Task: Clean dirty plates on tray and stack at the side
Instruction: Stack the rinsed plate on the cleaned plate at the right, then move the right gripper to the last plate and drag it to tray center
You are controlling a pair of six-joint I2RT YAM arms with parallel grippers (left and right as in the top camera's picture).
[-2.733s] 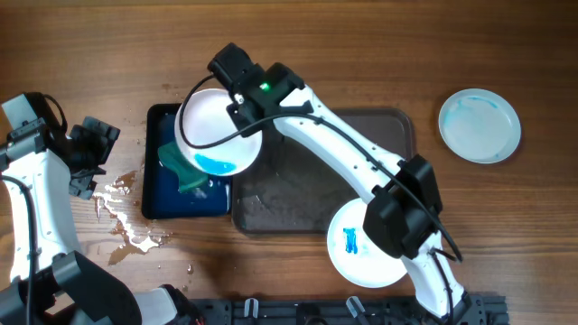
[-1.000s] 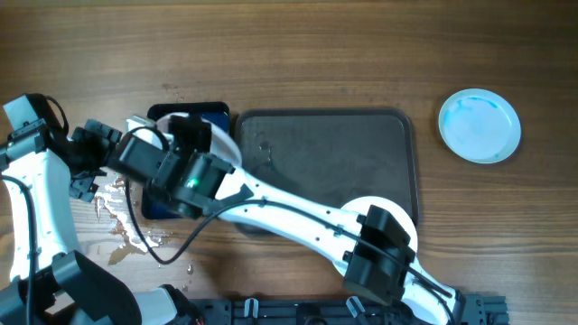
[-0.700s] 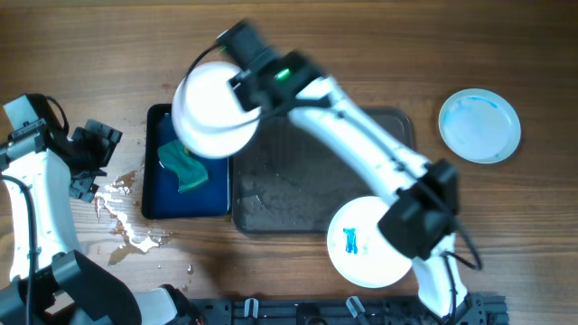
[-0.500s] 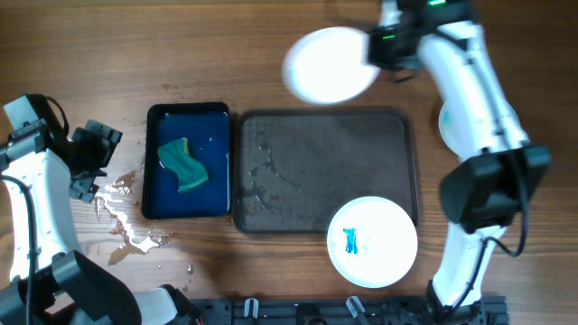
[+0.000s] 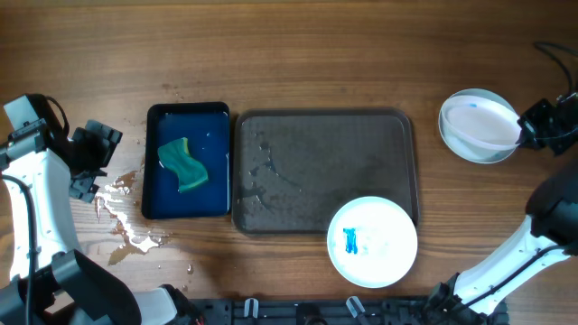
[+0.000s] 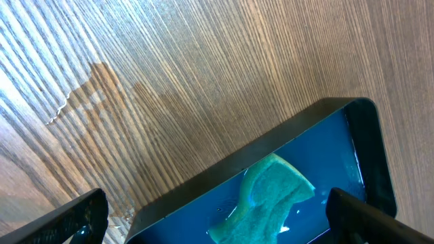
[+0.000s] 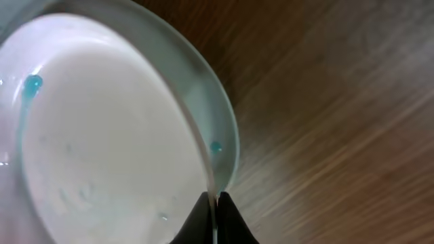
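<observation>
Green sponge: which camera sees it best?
The overhead view. It shows the whole green sponge lying in the blue tray. The left wrist view catches the sponge closer, but the picture's bottom edge cuts it off. The right wrist view shows none of it, mainly a gripped white plate.

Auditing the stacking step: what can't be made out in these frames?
- Overhead: lower plate mostly covered by the held plate; whether they touch is unclear.
- Overhead: right end effector at the frame edge, its arm partly cut off.
- Right wrist: close and blurred; held plate cropped by the left edge.
- Left wrist: sponge cut by the bottom edge.
</observation>
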